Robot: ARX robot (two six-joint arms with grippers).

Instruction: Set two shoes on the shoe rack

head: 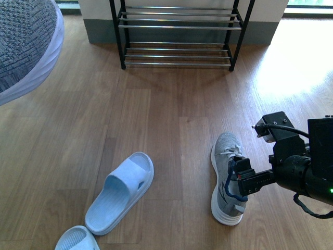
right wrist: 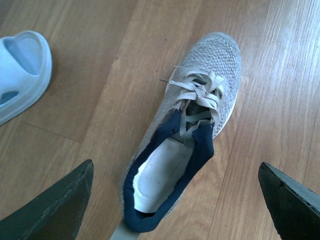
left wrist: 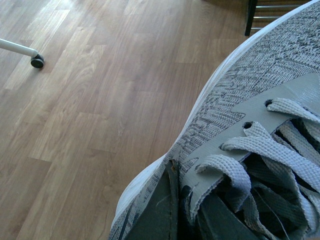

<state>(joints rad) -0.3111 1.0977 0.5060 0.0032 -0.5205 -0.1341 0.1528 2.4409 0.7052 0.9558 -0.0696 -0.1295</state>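
Front view | right hand (head: 243, 179) spread wide over floor shoe (head: 227, 148), toe toward rack (head: 179, 26) | left hand (left wrist: 185, 220) grips raised shoe (left wrist: 250, 75)

Right arm (head: 294, 169) black, boxy; black cable (head: 281, 126); blue shoe collar (head: 231, 194) near gripper (head: 235, 179).

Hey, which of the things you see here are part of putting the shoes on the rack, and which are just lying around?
For the job:
raised grey sneaker
grey sneaker on the floor
shoe rack

Just lying about:
light blue slide
second light blue slide, at the near edge
caster on a white leg
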